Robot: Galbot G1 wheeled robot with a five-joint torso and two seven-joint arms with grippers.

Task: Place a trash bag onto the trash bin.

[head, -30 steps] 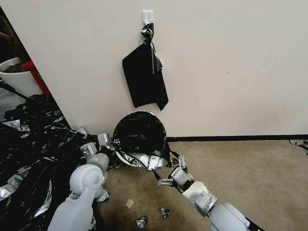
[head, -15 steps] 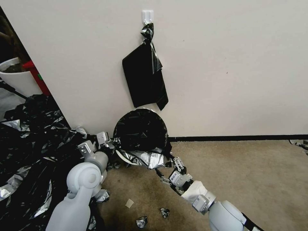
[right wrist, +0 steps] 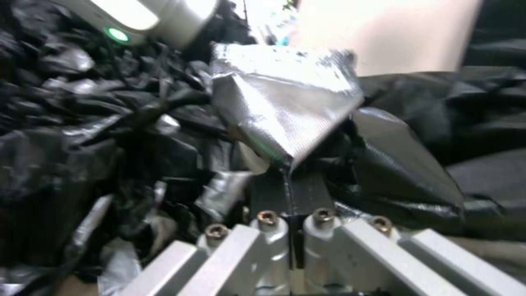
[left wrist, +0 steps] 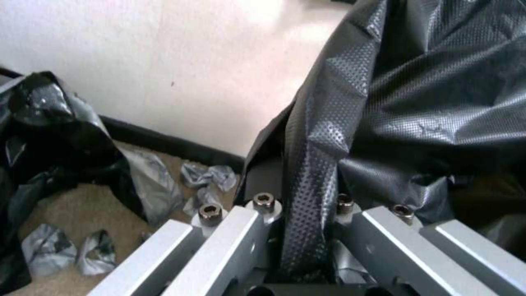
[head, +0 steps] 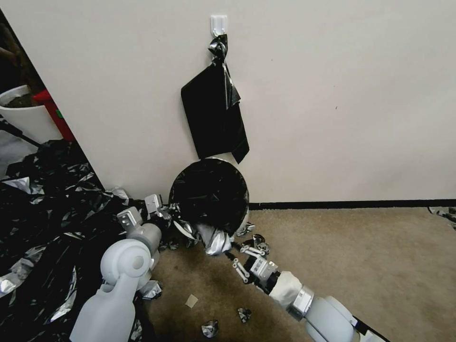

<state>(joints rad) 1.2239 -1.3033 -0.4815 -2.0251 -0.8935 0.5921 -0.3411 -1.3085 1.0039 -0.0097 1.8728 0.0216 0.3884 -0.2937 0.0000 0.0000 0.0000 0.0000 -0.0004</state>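
The trash bag [head: 209, 192], glossy black with silvery glints, covers the round mouth of the trash bin against the wall; a sliver of cream rim [head: 219, 158] peeks out at its top. My left gripper [head: 164, 216] is at the bag's left edge, shut on a strip of the plastic [left wrist: 304, 205]. My right gripper [head: 231, 251] is low at the bin's front, shut on a silvery gathered fold of the bag [right wrist: 285, 111]. The bin's body is mostly hidden under the bag.
A flat black bundle [head: 213, 114] hangs from a white wall hook [head: 219, 23] right above the bin. A wide heap of black plastic [head: 42, 213] covers the floor to the left, with a white tub [head: 23, 114] behind it. Small scraps [head: 209, 327] lie on the carpet.
My right gripper has swung left and back along the bin's front, gathering the spread silvery edge into a tight bunch. The bag now sits higher over the rim. My left gripper has barely moved.
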